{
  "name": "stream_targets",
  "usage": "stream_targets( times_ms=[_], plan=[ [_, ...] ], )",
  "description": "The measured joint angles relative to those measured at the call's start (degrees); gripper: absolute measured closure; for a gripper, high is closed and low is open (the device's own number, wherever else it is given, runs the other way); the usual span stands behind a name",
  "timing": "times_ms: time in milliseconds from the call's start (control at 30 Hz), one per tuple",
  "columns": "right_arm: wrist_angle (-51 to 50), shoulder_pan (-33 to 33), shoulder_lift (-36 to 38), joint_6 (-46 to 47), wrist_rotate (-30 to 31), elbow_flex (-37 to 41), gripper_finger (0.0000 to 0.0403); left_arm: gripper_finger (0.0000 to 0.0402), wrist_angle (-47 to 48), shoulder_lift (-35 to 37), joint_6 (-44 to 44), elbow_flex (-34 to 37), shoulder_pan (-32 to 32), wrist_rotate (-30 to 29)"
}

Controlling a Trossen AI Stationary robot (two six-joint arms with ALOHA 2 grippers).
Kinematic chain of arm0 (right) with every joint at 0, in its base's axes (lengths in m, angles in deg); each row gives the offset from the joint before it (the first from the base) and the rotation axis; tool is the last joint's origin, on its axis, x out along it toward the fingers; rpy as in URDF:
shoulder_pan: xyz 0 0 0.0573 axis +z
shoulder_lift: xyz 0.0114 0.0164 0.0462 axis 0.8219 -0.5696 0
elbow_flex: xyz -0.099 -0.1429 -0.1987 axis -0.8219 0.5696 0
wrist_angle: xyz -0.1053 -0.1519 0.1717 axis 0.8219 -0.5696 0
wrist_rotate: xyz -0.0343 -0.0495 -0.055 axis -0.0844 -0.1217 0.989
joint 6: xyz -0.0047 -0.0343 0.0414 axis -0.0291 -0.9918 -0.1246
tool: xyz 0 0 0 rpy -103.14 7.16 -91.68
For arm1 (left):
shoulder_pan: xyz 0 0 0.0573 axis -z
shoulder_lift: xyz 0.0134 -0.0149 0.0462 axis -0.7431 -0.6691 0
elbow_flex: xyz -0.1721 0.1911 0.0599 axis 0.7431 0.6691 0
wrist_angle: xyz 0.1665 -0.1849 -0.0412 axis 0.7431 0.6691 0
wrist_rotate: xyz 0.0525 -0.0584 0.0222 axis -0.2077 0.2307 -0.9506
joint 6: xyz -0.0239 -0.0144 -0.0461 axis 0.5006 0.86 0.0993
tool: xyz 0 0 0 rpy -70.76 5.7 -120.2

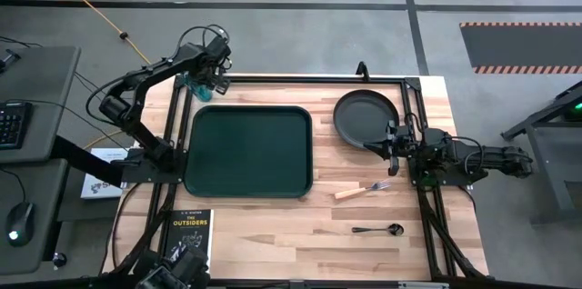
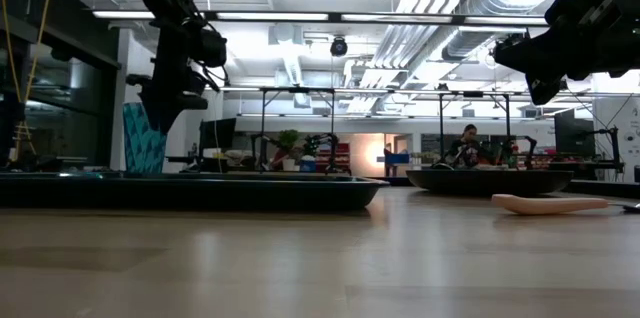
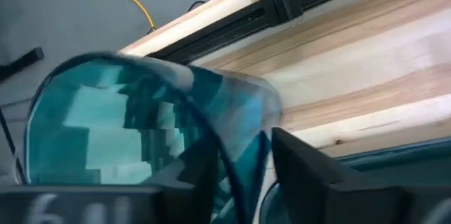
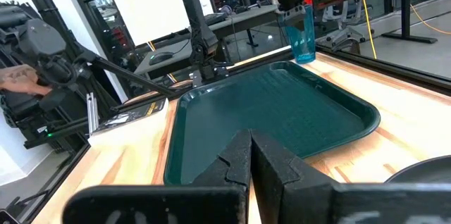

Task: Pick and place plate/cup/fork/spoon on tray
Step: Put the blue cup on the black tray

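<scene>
The teal cup (image 1: 193, 82) stands upright just past the dark green tray's (image 1: 247, 151) far left corner, and my left gripper (image 1: 204, 76) is shut on it from above. It also shows in the right wrist view (image 4: 303, 37). My right gripper (image 1: 393, 140) is shut and empty. It hangs in the air (image 2: 545, 73) over the near right rim of the dark plate (image 1: 366, 116), which lies flat on the table. The tan-handled fork (image 1: 362, 189) and the dark spoon (image 1: 377, 229) lie on the table nearer the front edge. My left gripper holds the cup by its wall at the rim (image 3: 236, 160). One finger (image 3: 201, 182) is inside the cup and one (image 3: 310, 175) outside. The fingers come from above, pointing down. The cup is upright; I cannot tell whether its bottom is clear of the table.
A black book with white lettering (image 1: 186, 227) lies at the near left of the table. A black frame rail (image 1: 300, 81) runs along the far edge behind the cup. Bare wood lies between the tray and the plate.
</scene>
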Motion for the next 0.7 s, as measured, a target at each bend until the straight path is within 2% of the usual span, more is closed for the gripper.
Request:
stream_targets(
  times_ms=[133, 200, 333, 500, 600, 700],
  plan=[
    [0.0, 0.0, 0.0, 0.0, 0.0, 0.0, 0.0402, 0.0375, -0.4, 0.1, -2.8, 0.0, 0.1, -0.2],
    [0.0, 0.0, 0.0, 0.0, 0.0, 0.0, 0.0402, 0.0392, -0.4, 0.8, -3.9, -0.1, 0.2, -1.5],
    [0.0, 0.0, 0.0, 0.0, 0.0, 0.0, 0.0402, 0.0389, 0.9, 2.7, -4.6, -3.1, 0.0, -2.4],
    [0.0, 0.0, 0.0, 0.0, 0.0, 0.0, 0.0402, 0.0396, 7.6, 5.8, -4.7, -11.5, 2.8, 3.7],
    [0.0, 0.0, 0.0, 0.0, 0.0, 0.0, 0.0402, 0.0397, 12.7, 8.0, -7.9, -15.2, 7.1, 7.1],
    [0.0, 0.0, 0.0, 0.0, 0.0, 0.0, 0.0402, 0.0398, 20.3, 10.4, -8.8, -15.8, 14.1, 8.1]
  ],
)
